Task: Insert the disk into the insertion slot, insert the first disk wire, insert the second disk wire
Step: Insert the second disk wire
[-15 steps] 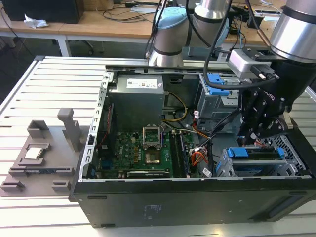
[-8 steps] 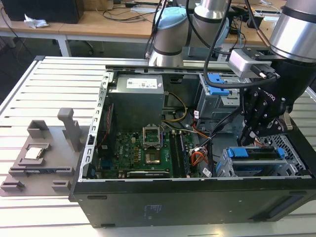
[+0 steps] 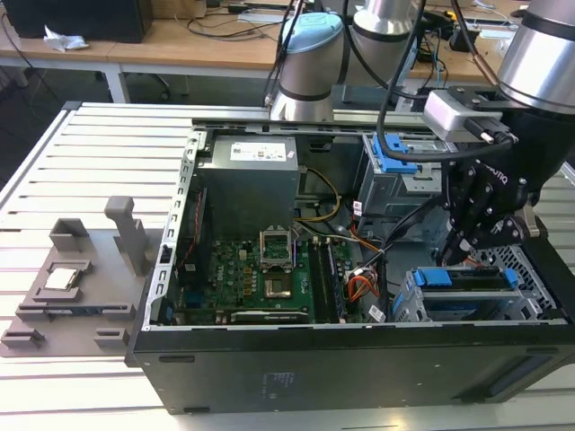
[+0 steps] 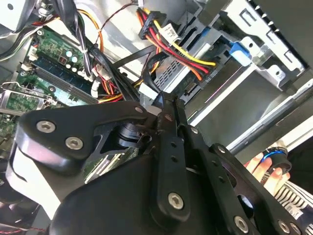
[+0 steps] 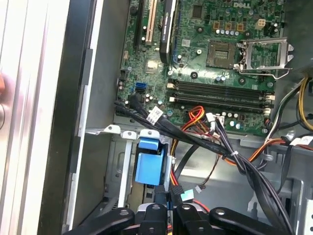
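Note:
The disk (image 3: 467,289), framed by its blue carrier, lies inside the insertion slot (image 3: 410,303), a light grey perforated cage at the exterior view's right of the open computer case. My black gripper (image 3: 456,253) hangs just above the disk's rear edge. In the first wrist view the gripper (image 5: 171,211) is shut on a black disk wire connector (image 5: 175,194), close beside the carrier's blue tab (image 5: 149,165). The second wrist view has the fingertips (image 4: 165,104) pinching that connector (image 4: 149,92), with red, yellow and black wires (image 4: 171,44) draped over the cage behind it.
A green motherboard (image 3: 260,274) and a grey power supply (image 3: 247,184) fill the case's middle. A taller cage with a blue latch (image 3: 393,154) stands behind the gripper. Cable bundles (image 5: 220,147) cross near the slot. A grey fixture (image 3: 76,278) lies outside the case. A person's hand (image 4: 266,166) is nearby.

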You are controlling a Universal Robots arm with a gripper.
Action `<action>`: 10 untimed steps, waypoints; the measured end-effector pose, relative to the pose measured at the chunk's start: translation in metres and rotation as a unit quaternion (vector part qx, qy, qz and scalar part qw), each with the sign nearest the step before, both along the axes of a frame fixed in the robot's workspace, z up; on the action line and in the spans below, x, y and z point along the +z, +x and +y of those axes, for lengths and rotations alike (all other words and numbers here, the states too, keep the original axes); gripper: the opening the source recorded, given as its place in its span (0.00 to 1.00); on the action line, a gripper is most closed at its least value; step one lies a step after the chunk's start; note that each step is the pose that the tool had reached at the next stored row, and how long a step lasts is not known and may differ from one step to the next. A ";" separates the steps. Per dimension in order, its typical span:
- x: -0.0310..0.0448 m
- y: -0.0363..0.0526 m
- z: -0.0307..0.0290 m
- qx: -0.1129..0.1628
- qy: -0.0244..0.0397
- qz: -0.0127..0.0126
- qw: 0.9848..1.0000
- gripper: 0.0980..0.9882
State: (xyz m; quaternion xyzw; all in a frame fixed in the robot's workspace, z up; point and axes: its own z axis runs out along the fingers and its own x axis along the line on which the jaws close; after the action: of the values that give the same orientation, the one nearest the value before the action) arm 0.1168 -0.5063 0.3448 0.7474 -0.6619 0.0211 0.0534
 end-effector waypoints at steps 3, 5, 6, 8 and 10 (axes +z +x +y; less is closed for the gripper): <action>0.0000 0.0014 -0.0075 0.000 0.000 0.000 1.000 0.06; -0.0001 0.0031 -0.0114 0.000 0.002 0.000 1.000 0.06; 0.0000 0.0041 -0.0119 0.000 0.004 0.000 1.000 0.06; -0.0001 0.0071 -0.0122 -0.001 0.008 0.000 1.000 0.06; -0.0001 0.0107 -0.0124 -0.001 0.010 0.000 1.000 0.06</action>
State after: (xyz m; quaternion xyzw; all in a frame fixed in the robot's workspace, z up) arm 0.1275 -0.5187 0.3447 0.7475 -0.6626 0.0140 0.0459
